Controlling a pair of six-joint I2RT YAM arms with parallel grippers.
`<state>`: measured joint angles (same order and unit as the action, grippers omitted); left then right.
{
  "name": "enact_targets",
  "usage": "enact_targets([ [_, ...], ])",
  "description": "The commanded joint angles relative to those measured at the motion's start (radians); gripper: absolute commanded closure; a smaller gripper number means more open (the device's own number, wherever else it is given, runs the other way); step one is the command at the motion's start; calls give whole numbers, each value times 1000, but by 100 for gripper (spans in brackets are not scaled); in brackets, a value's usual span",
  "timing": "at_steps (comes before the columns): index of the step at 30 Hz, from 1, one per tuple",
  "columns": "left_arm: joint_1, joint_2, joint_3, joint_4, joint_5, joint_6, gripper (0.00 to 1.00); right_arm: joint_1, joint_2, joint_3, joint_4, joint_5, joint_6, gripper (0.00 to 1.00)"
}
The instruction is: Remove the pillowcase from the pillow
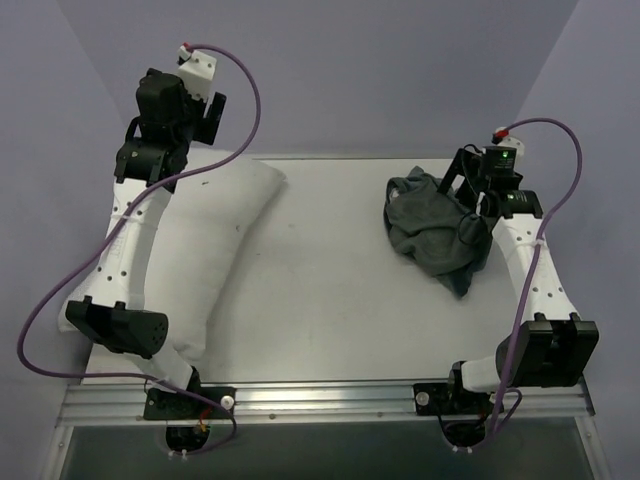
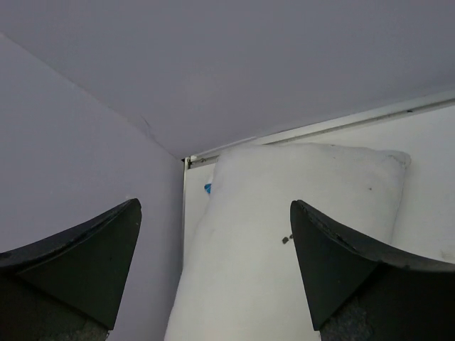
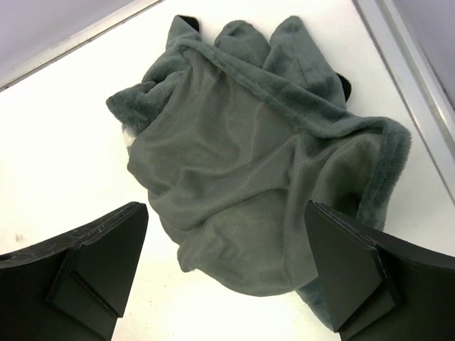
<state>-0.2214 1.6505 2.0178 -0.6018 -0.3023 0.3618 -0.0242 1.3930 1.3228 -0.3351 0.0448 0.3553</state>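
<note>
The pillowcase (image 1: 432,230) lies crumpled on the right of the table, dark grey face up, no stripes showing; it fills the right wrist view (image 3: 249,163). The plain white pillow (image 1: 205,250) lies bare along the table's left side, partly under the left arm, and shows in the left wrist view (image 2: 284,263). My left gripper (image 1: 200,105) is open and empty, raised above the pillow's far end (image 2: 213,270). My right gripper (image 1: 475,195) is open and empty, well above the pillowcase's right part (image 3: 224,270).
The white table (image 1: 320,290) has a metal rail along its near edge (image 1: 320,398). Purple-grey walls close in behind and at both sides. A small blue mark (image 2: 207,188) sits by the pillow's far corner.
</note>
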Motion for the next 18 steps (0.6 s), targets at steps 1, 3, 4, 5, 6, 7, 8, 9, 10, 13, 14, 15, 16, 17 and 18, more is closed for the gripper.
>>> enact_targets([
  [1,-6,-29,85,-55,41,-50,6,7,-48,59,-44,64,-30,0],
  [3,-4,-58,88,-70,46,-60,6,6,-60,69,-51,76,-39,0],
  [4,4,-66,91,-105,37,-70,6,6,-63,70,-54,79,-39,0],
  [5,13,-87,93,-128,26,-79,6,6,-72,67,-55,89,-39,0],
  [6,31,-103,73,-148,32,-93,6,6,-75,64,-55,90,-36,0],
  [7,57,-118,52,-188,52,-127,6,6,-81,58,-51,95,-35,0],
  [8,126,-162,20,-197,74,-142,6,6,-95,50,-48,111,-26,0],
  [9,166,-191,-70,-199,107,-161,6,6,-104,24,-41,119,-23,0],
  [10,206,-220,-126,-181,118,-167,6,6,-126,7,-21,125,-18,0],
  [13,374,-346,-348,-147,156,-155,6,6,-159,-60,7,167,-13,0],
  [14,411,-400,-397,-148,173,-150,6,6,-164,-72,8,177,-13,0],
  [15,478,-426,-443,-150,190,-141,6,4,-167,-94,10,193,-13,0],
  [16,508,-449,-535,-153,209,-127,6,4,-167,-102,10,196,-13,0],
  [17,533,-490,-579,-151,210,-118,6,4,-167,-109,7,199,-13,0],
  [18,571,-511,-620,-148,209,-109,6,6,-164,-115,7,198,-13,0],
])
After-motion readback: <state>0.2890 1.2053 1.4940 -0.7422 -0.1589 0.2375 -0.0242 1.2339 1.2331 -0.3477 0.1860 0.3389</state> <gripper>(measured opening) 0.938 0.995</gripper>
